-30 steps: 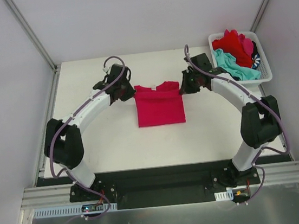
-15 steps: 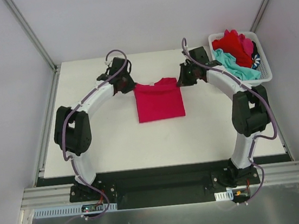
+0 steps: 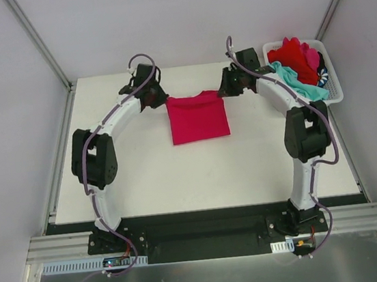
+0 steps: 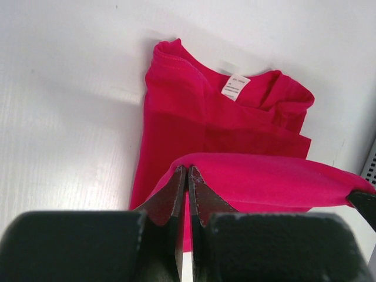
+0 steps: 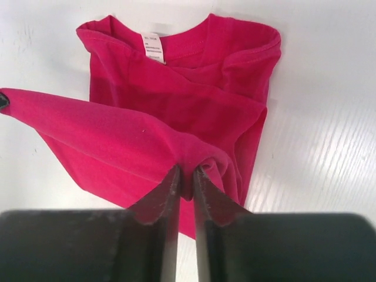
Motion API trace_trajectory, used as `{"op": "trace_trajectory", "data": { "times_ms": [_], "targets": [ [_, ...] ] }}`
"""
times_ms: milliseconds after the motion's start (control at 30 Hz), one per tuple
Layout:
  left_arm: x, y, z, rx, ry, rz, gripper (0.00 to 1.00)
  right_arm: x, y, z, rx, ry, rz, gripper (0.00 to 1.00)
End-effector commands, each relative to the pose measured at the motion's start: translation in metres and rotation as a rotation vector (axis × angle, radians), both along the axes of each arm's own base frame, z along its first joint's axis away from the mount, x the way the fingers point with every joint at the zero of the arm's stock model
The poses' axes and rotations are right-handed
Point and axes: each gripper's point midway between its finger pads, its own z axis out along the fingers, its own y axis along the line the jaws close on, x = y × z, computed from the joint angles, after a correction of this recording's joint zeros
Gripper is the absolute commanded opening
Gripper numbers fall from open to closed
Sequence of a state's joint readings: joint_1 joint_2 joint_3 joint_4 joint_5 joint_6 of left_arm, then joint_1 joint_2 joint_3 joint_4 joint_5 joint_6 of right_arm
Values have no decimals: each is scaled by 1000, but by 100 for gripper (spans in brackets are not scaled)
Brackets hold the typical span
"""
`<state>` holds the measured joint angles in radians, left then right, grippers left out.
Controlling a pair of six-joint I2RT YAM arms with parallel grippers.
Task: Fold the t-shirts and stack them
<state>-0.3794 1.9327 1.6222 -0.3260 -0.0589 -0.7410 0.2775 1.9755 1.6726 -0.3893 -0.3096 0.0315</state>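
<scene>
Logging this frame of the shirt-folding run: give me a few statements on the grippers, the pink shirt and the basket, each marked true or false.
1. The left gripper is shut on a fold of the pink shirt. True.
2. The right gripper hangs open over the basket. False: it is shut on the pink shirt's fabric, out over the table.
3. The basket holds nothing. False: a red shirt and a teal shirt are heaped in it, with other fabric beneath.
4. The pink shirt's white neck label shows inside the collar. True.
</scene>
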Motion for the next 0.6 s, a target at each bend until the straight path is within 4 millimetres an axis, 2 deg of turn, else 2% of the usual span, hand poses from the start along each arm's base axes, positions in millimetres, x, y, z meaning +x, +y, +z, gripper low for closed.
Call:
{"op": "trace_trajectory", "data": {
  "times_ms": [0,33,67,100,133,200,233,267,300,333,367,400,433,467,500,533,567],
  "targets": [
    [22,9,-11,3,5,34,0,28,5,2,18,-41,26,21],
    [29,9,-9,0,-3,41,5,40,7,-4,20,-36,20,35],
    [33,11,-12,0,11,42,21,46,9,-2,30,-37,15,45],
    [41,19,-27,5,44,55,43,50,8,-3,43,-16,6,55],
    [56,19,-8,-19,9,56,99,60,10,16,75,-46,-1,77],
    [61,17,-4,-68,44,9,99,66,10,35,130,-63,-13,87],
    [71,21,21,-74,-8,-5,99,67,8,46,128,-87,-22,93],
    [70,23,31,-69,-18,-19,99,65,5,68,126,-136,-28,95],
    [68,24,52,-73,-56,-31,99,62,2,76,128,-150,-27,95],
    [64,28,59,-67,-68,-45,99,57,3,86,134,-163,-19,95],
    [59,28,66,-67,-75,-55,99,48,3,80,144,-142,-12,96],
    [49,27,82,-87,-94,-76,99,37,4,98,168,-170,1,96],
    [37,26,70,-92,-53,-81,99,29,7,98,187,-166,20,96],
    [30,24,67,-103,-37,-94,99,16,9,74,191,-123,38,96],
    [17,23,55,-113,5,-106,99,6,7,79,188,-135,35,96],
    [9,20,47,-115,28,-120,99,-1,6,66,178,-114,40,93],
    [3,19,42,-115,46,-123,98,-9,3,44,157,-84,34,90]
  ]
}}
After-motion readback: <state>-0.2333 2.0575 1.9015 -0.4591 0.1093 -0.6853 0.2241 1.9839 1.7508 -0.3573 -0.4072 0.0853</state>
